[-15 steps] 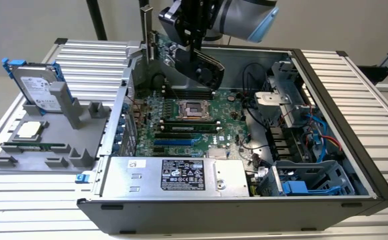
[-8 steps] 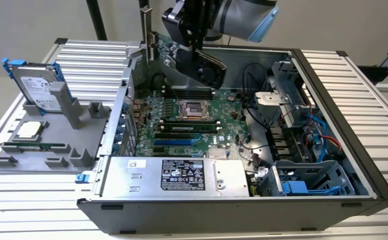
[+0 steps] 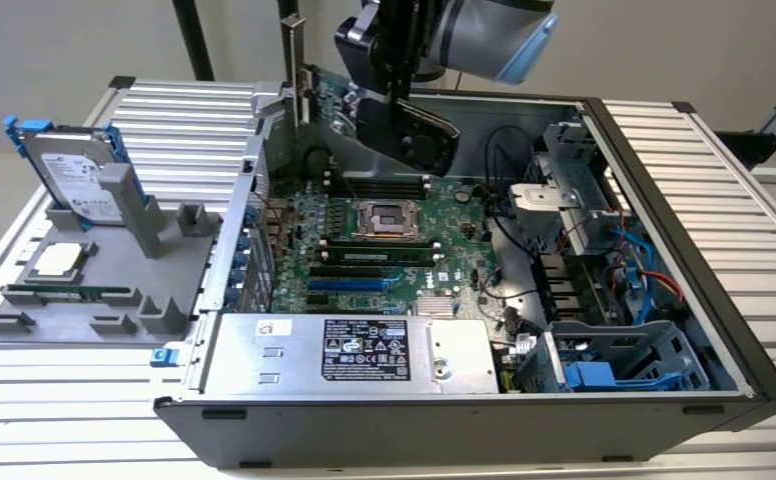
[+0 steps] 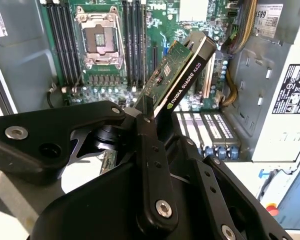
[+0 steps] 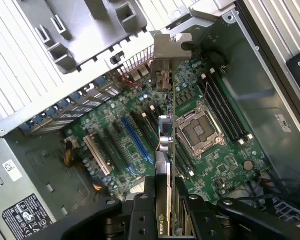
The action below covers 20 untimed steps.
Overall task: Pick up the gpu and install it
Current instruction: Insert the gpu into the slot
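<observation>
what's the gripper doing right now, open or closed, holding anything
gripper: shut on the gpu, which hangs tilted above the motherboard inside the open case.

Arm (image 3: 488,35) angled down, gripper (image 4: 149,114) clamping gpu (image 4: 182,70)

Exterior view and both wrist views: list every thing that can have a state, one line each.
Green-and-black gpu card: gripped in the hand, held above the green motherboard, not seated.
Dark tower computer case: lying on its side, side panel off.
Silver hard drive with blue frame: standing upright in the grey holder.
Thin green memory stick: lying flat in the holder.
Square metal processor socket: looks empty.
</observation>
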Tool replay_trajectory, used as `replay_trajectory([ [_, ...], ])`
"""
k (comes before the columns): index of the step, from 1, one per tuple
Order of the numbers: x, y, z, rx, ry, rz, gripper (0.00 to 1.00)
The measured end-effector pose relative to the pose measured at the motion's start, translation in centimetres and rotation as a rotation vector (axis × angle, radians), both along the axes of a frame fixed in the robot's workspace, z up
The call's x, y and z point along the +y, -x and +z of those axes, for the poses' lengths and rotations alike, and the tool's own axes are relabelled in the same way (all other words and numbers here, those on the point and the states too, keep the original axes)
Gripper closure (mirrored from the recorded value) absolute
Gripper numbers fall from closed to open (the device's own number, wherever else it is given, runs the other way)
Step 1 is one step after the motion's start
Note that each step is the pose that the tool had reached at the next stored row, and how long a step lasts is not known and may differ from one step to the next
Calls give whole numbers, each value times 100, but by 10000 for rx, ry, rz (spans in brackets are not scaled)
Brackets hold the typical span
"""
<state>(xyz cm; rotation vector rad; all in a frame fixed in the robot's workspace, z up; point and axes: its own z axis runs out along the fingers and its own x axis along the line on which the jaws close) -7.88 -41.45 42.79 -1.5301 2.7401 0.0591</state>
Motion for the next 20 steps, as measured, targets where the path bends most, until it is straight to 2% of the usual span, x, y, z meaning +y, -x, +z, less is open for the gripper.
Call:
replay_trajectory([
  [20,0,-26,0,1,0,1757,100],
])
